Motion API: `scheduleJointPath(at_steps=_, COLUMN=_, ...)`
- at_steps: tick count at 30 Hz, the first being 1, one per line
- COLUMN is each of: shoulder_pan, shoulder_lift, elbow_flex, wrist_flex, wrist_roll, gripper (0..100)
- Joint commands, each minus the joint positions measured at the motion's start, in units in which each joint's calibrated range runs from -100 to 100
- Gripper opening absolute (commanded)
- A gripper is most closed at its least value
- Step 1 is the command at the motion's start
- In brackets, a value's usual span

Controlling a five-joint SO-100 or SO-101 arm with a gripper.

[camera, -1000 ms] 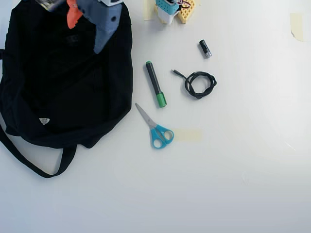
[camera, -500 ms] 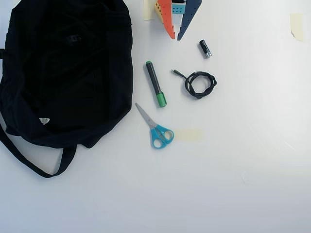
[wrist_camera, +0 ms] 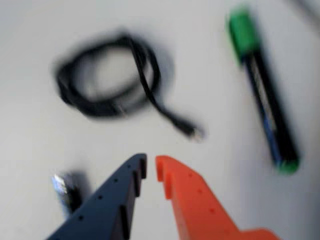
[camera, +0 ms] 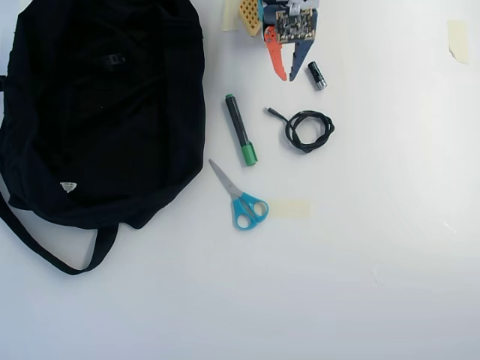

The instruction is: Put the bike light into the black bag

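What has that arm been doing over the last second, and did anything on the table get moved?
The gripper swung from above the black bag rightwards across the overhead view and now hangs empty near the small black cylinder, fingers almost together. The marker, cable and scissors stayed put.

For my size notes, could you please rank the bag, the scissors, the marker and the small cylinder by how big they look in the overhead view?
Largest to smallest:
1. Bag, by far.
2. Scissors and marker: similar length, too close to rank.
3. Cylinder, clearly smallest.
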Motion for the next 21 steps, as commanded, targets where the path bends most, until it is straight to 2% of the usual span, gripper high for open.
scheduleJointPath(at_steps=1, shoulder_pan=0.9, shoulder_lift=-9.1, elbow_flex=11.8, wrist_flex=-1.6, wrist_roll=0.3, gripper=2)
scheduleJointPath(at_steps=7, shoulder_pan=1.0, shoulder_lift=-26.2, elbow_flex=26.7, wrist_flex=-1.5, wrist_roll=0.3, gripper=2)
scheduleJointPath(at_steps=11, shoulder_pan=1.7, shoulder_lift=-26.5, elbow_flex=27.6, wrist_flex=0.2, wrist_roll=-0.1, gripper=2)
scheduleJointPath(at_steps=15, shoulder_pan=1.5, shoulder_lift=-26.5, elbow_flex=27.5, wrist_flex=6.3, wrist_roll=0.2, gripper=2)
scheduleJointPath(at_steps=21, shoulder_pan=1.8, shoulder_lift=-26.5, elbow_flex=27.5, wrist_flex=5.9, wrist_roll=0.2, gripper=2)
